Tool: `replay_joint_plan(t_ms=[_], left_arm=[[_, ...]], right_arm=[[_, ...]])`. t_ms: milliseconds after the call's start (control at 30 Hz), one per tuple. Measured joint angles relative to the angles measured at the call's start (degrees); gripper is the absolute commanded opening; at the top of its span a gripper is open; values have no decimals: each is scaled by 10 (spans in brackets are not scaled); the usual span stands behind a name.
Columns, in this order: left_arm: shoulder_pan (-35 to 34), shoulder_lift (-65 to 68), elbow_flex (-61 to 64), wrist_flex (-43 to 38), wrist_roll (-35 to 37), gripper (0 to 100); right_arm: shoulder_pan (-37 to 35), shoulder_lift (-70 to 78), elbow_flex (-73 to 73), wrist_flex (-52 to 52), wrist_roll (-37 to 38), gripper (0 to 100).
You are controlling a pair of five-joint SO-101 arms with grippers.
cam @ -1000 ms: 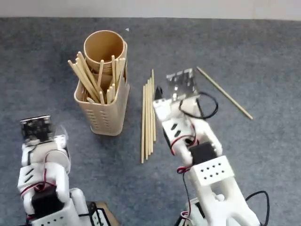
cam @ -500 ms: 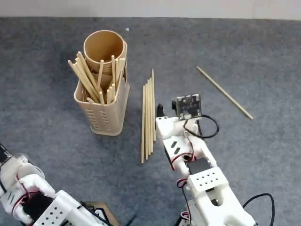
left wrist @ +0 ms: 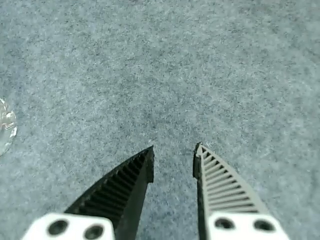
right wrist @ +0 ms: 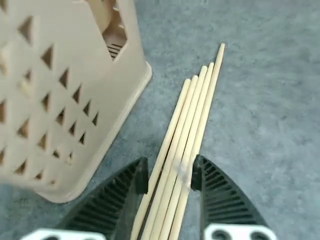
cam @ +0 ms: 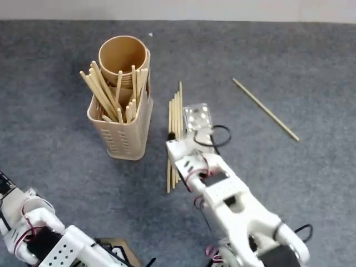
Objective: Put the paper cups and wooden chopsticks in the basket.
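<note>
A beige perforated basket [cam: 119, 130] stands upright, holding a paper cup [cam: 123, 54] and several wooden chopsticks [cam: 108, 94]. To its right a bundle of chopsticks [cam: 177, 114] lies on the grey carpet. My right gripper [cam: 174, 139] is down over this bundle. In the right wrist view its fingers [right wrist: 136, 182] stand on either side of the chopstick bundle [right wrist: 192, 117], open, close to the basket wall [right wrist: 65, 100]. One lone chopstick [cam: 266, 109] lies far right. My left gripper [left wrist: 172, 160] is open over bare carpet, with that arm [cam: 25, 225] at the near left corner.
Grey carpet covers the table. A pale wall edge runs along the far side [cam: 178, 10]. A small clear object [left wrist: 5, 131] sits at the rim of the left wrist view. Open carpet lies between the lone chopstick and the right arm.
The right arm swung left, from beside the bundle to over it, and its gripper now straddles the chopsticks. The left arm pulled back to the near left corner.
</note>
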Motion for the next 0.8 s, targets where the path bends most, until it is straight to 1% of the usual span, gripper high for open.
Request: replay_joint_plan(t_ms=[200, 300, 433, 567, 800], left_arm=[[0, 0, 0, 0, 0, 164], [0, 0, 0, 0, 0, 163], [0, 0, 0, 0, 0, 162], [0, 0, 0, 0, 0, 162], [0, 0, 0, 0, 0, 162]], right_arm=[[27, 149, -84, 0, 3, 156], [40, 200, -112, 0, 3, 156], [45, 231, -127, 0, 11, 156], [45, 260, -133, -1, 63, 156], [45, 269, -138, -2, 72, 156]])
